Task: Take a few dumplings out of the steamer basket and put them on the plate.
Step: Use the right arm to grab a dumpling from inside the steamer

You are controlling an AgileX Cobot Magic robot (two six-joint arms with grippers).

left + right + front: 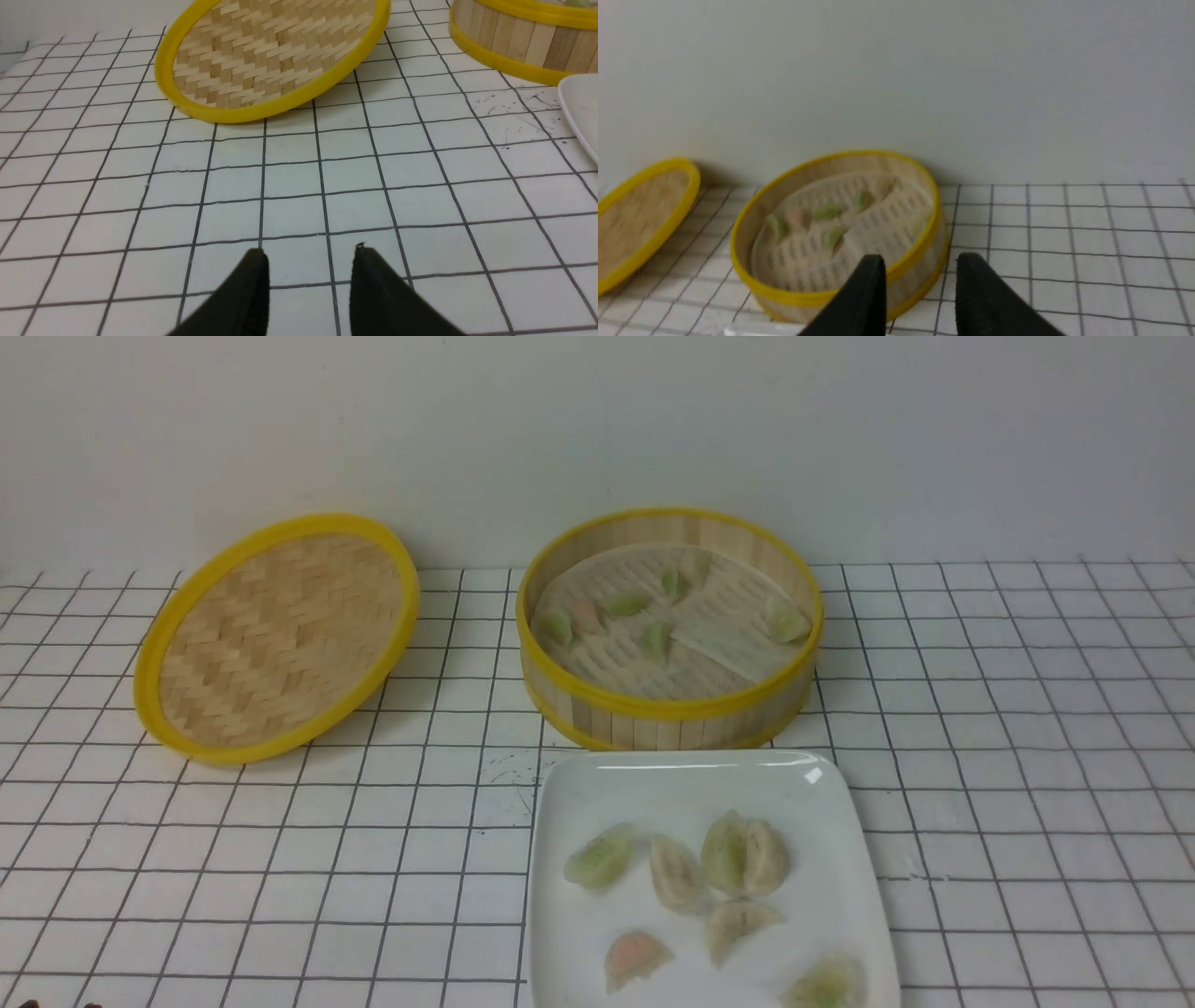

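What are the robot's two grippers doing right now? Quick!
Left gripper: open, holding nothing.
Right gripper: open, holding nothing.

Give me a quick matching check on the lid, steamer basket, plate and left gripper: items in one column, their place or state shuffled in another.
1. woven lid
2. steamer basket
3. square plate
4. left gripper

A. nearest the robot, in front of the basket
B. tilted, on the robot's left
C. open, nothing between the jaws
D. sits flat, behind the plate

Pairs: 1-B, 2-D, 3-A, 4-C
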